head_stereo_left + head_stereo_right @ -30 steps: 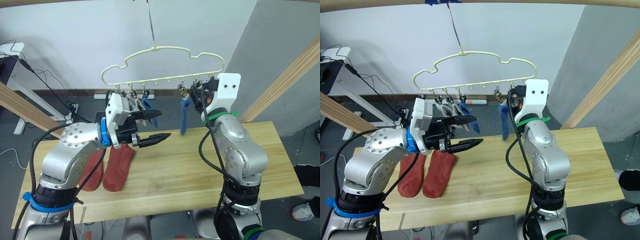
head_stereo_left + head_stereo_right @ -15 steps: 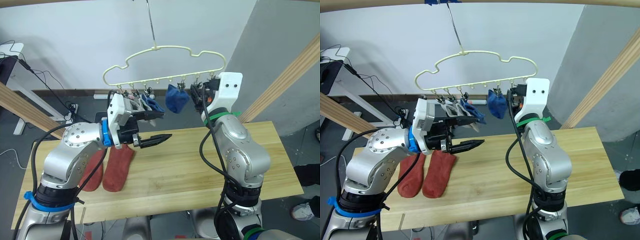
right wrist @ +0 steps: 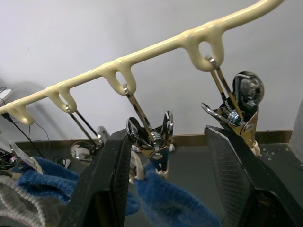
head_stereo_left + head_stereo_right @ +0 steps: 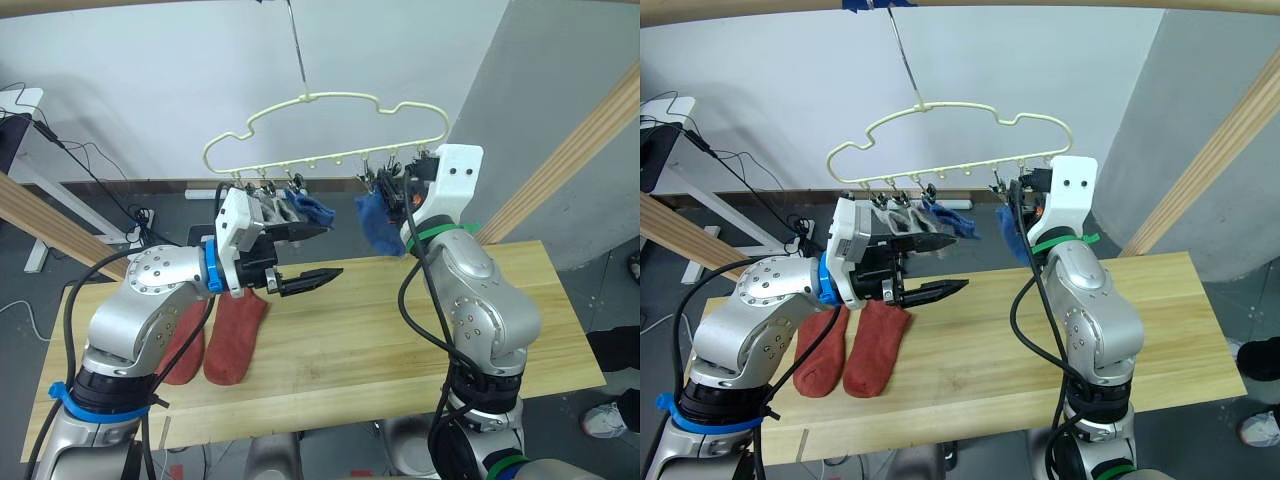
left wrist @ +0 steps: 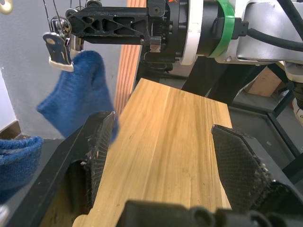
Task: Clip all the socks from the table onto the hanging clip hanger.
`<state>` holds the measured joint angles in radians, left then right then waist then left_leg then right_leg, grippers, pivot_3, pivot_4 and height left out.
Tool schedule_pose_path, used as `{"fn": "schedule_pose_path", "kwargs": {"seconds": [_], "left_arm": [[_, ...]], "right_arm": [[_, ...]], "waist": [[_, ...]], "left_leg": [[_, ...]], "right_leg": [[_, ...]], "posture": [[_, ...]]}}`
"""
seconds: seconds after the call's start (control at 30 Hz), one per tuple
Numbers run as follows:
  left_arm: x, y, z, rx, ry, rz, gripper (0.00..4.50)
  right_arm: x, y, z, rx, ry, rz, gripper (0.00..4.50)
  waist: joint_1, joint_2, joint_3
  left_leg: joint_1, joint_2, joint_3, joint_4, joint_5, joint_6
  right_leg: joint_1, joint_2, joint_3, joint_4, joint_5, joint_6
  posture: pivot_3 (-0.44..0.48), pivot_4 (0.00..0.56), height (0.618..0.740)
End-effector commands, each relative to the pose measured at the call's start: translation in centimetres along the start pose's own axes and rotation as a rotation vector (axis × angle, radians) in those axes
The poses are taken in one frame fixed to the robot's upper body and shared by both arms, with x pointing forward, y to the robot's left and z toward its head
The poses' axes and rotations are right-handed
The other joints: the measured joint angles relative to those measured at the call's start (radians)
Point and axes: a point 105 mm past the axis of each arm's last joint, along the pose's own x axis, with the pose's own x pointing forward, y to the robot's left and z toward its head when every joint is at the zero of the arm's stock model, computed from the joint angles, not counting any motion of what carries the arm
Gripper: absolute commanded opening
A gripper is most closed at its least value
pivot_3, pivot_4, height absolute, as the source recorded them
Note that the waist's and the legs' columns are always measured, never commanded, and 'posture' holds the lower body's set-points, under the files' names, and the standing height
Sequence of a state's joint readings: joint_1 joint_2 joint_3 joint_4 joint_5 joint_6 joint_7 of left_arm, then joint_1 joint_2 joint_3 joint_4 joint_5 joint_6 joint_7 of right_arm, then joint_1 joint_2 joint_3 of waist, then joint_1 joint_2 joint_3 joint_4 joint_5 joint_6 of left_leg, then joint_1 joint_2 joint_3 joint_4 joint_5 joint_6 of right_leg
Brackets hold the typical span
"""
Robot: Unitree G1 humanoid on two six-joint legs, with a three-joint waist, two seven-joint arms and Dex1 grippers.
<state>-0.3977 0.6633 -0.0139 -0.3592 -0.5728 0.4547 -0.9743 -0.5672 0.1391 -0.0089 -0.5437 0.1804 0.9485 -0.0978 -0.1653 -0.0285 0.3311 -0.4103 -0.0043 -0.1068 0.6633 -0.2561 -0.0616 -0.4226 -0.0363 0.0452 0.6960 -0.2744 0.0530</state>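
Observation:
The cream clip hanger (image 4: 325, 125) hangs by its hook above the table (image 4: 400, 320). Two grey socks (image 4: 262, 208) and a blue sock (image 4: 310, 209) are clipped at its left. A second blue sock (image 4: 378, 222) hangs from a clip (image 3: 152, 142) further right. My right gripper (image 3: 168, 135) is raised to that clip, open, one finger on either side. My left gripper (image 4: 332, 252) is open and empty just below the left clips, above the table. Two rust-red socks (image 4: 235, 335) lie side by side at the table's left.
Slanting wooden poles stand at the right (image 4: 570, 150) and left (image 4: 40, 215) of the table. A grey partition (image 4: 560, 80) rises behind on the right. Cables (image 4: 120, 200) and a white stand lie on the floor at the left. A shoe (image 4: 610, 420) shows at the far right.
The right-hand blue sock has swung on its clip: it hung straight, flew up to the left, then dropped back beside my right gripper. The hanger sways slightly. Both arms stay nearly still.

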Motion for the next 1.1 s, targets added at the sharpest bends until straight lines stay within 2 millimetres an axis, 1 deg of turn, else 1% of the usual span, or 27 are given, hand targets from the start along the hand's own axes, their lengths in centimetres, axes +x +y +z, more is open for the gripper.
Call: {"fn": "schedule_pose_path", "kwargs": {"seconds": [0.03,0.57,0.67,0.8,0.87,1.1], "left_arm": [[0.18,-0.36,0.64,0.027,-0.022,-0.020,3.63],[0.22,-0.40,0.57,0.026,-0.022,-0.019,3.63],[0.23,-0.41,0.57,0.025,-0.022,-0.019,3.63],[0.21,-0.45,0.49,0.022,-0.021,-0.020,3.63],[0.19,-0.51,0.44,0.019,-0.020,-0.019,3.63],[-0.16,-0.81,-0.20,-0.010,-0.017,0.010,3.63]], "right_arm": [[-0.43,1.30,1.72,0.030,-0.076,0.044,2.51],[-0.23,1.98,1.82,0.029,-0.089,0.074,2.51],[-0.22,2.03,1.83,0.025,-0.092,0.078,1.91],[-0.25,2.06,1.85,0.017,-0.096,0.083,0.51],[-0.27,2.04,1.87,0.014,-0.097,0.082,0.12],[-0.33,1.95,1.84,0.004,-0.099,0.080,0.08]], "waist": [[0.000,0.000,0.000],[0.000,0.000,0.000],[0.000,0.000,0.000],[0.000,0.000,0.000],[0.000,0.000,0.000],[-0.001,0.000,0.000]], "left_leg": [[0.000,0.000,0.000,0.000,0.000,0.000],[0.000,0.000,0.000,0.000,0.000,0.000],[0.000,0.000,0.000,0.000,0.000,0.000],[0.000,0.000,0.000,0.000,0.000,0.000],[0.000,0.000,0.000,0.000,0.000,0.000],[0.000,0.000,0.000,0.000,0.000,0.000]], "right_leg": [[0.000,0.000,0.000,0.000,0.000,0.000],[0.000,0.000,0.000,0.000,0.000,0.000],[0.000,0.000,0.000,0.000,0.000,0.000],[0.000,0.000,0.000,0.000,0.000,0.000],[0.000,0.000,0.000,0.000,0.000,0.000],[0.000,0.000,0.000,0.000,0.000,0.000]], "posture": [[-0.250,0.260,0.740],[-0.252,0.259,0.740],[-0.252,0.258,0.740],[-0.253,0.259,0.740],[-0.254,0.259,0.740],[-0.253,0.260,0.740]]}}
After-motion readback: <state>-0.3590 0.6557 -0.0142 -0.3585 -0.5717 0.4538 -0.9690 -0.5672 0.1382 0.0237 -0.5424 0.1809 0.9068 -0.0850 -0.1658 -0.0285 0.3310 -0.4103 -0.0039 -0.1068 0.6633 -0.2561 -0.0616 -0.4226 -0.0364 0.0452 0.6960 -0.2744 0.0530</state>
